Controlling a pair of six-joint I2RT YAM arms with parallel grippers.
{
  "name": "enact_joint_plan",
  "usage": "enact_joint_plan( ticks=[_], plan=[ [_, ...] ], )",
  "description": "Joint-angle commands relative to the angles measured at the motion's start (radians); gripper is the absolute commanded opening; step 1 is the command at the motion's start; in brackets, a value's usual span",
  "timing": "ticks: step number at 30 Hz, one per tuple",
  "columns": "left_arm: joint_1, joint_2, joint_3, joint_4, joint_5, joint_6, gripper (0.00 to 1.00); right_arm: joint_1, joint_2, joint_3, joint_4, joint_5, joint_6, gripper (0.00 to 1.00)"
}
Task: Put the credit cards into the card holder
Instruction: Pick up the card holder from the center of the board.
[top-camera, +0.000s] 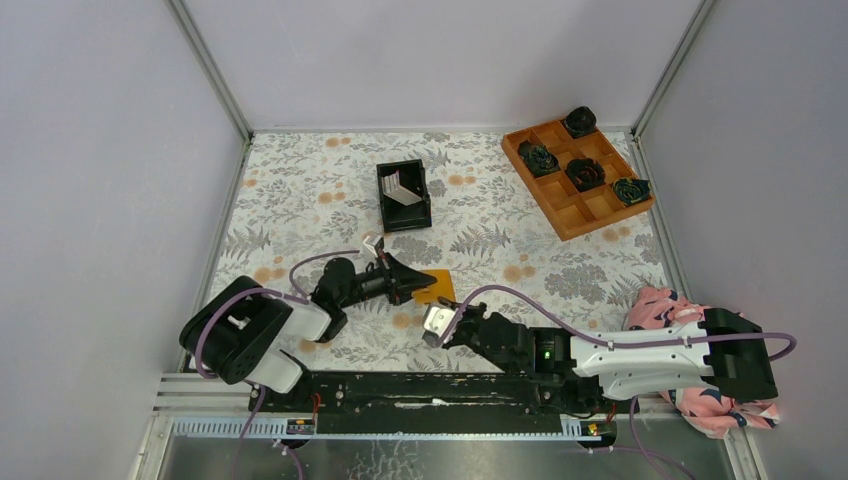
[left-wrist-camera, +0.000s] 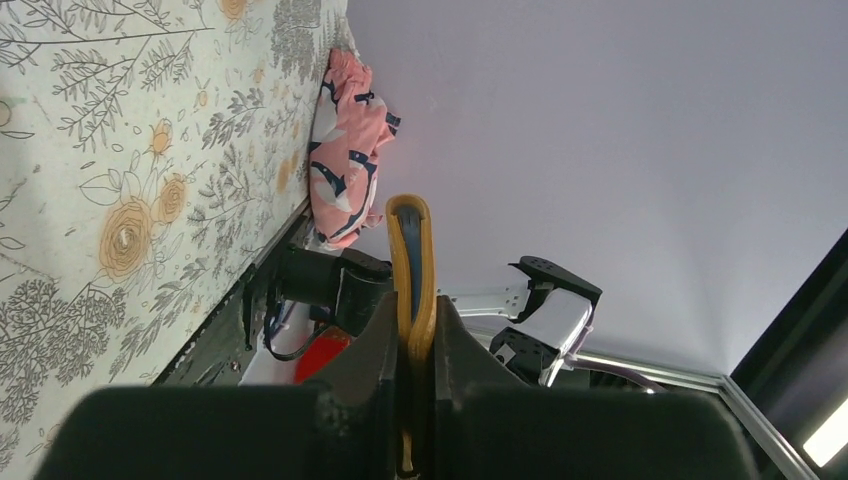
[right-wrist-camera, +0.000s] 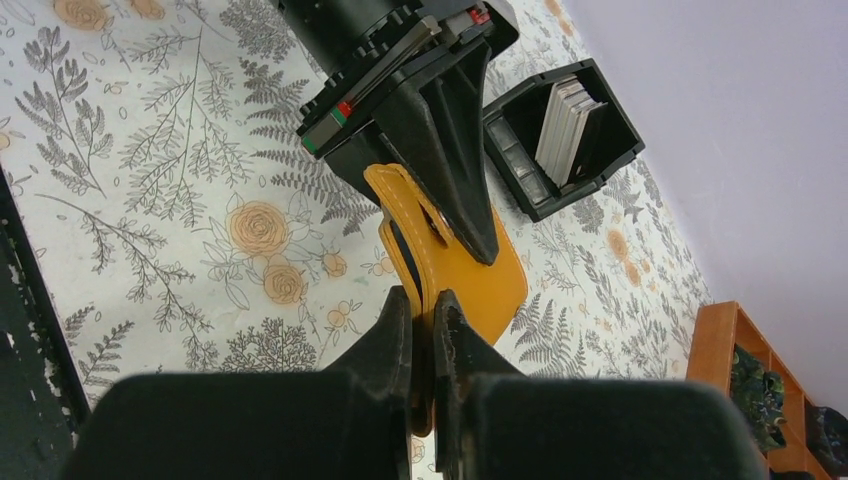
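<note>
Left gripper (left-wrist-camera: 413, 315) and right gripper (right-wrist-camera: 424, 312) both pinch the card holder (right-wrist-camera: 485, 293) just this side of the black bin (top-camera: 407, 222). Cards (right-wrist-camera: 563, 118) stand inside it.

I read the left arm (top-camera: 262, 325) as folded low over the table, with the forearm reaching right from the shoulder. The left gripper (left-wrist-camera: 414, 335) is rolled onto its side. Both of its fingers (left-wrist-camera: 458, 350) press flat against opposite faces of the card holder (left-wrist-camera: 410, 250), and no gap shows. The right arm (top-camera: 640, 360) stretches leftward along the near edge, with the elbow low and the wrist angled toward the table centre. The right gripper (right-wrist-camera: 424, 325) is clamped on the lower edge of the same card holder, one finger on each face. The two grippers' tips are near each other.
</note>
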Motion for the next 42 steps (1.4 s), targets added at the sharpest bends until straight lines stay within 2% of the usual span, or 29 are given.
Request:
enact_joint_plan(
  ticks=[1,2,4,5,7,13,22,29,32,36,42],
  plan=[
    [0.001,-0.005,-0.014,0.101,0.001,0.032,0.00,0.005,-0.034,0.013,0.071,0.115,0.050,0.00],
    [0.001,-0.008,-0.010,0.094,-0.010,0.046,0.00,0.005,-0.029,0.022,0.061,0.134,0.071,0.00],
    [0.001,-0.014,0.002,0.072,-0.028,0.076,0.00,0.005,-0.013,0.049,0.022,0.167,0.118,0.32],
    [0.001,-0.016,0.009,0.057,-0.041,0.090,0.00,0.005,-0.004,0.061,0.000,0.182,0.143,0.41],
    [0.000,-0.013,0.024,0.048,-0.071,0.113,0.00,0.005,0.010,0.077,-0.034,0.206,0.190,0.50],
    [0.003,0.007,0.064,0.088,-0.147,0.198,0.00,0.005,-0.022,0.054,-0.045,0.241,0.298,0.56],
    [0.004,0.072,0.074,0.215,-0.198,0.320,0.00,0.005,-0.163,0.032,-0.095,0.234,0.504,0.64],
    [0.003,0.145,0.060,0.409,-0.182,0.333,0.00,0.004,-0.198,0.036,-0.109,0.421,0.629,0.83],
    [0.002,0.161,0.069,0.438,-0.157,0.336,0.00,-0.024,-0.210,0.049,-0.135,0.472,0.696,0.86],
    [-0.002,0.125,0.072,0.439,-0.143,0.369,0.00,-0.187,-0.260,0.063,-0.239,0.335,0.876,0.85],
    [-0.004,0.104,0.088,0.439,-0.124,0.382,0.00,-0.381,-0.261,0.056,-0.196,0.065,0.987,0.84]
  ],
)
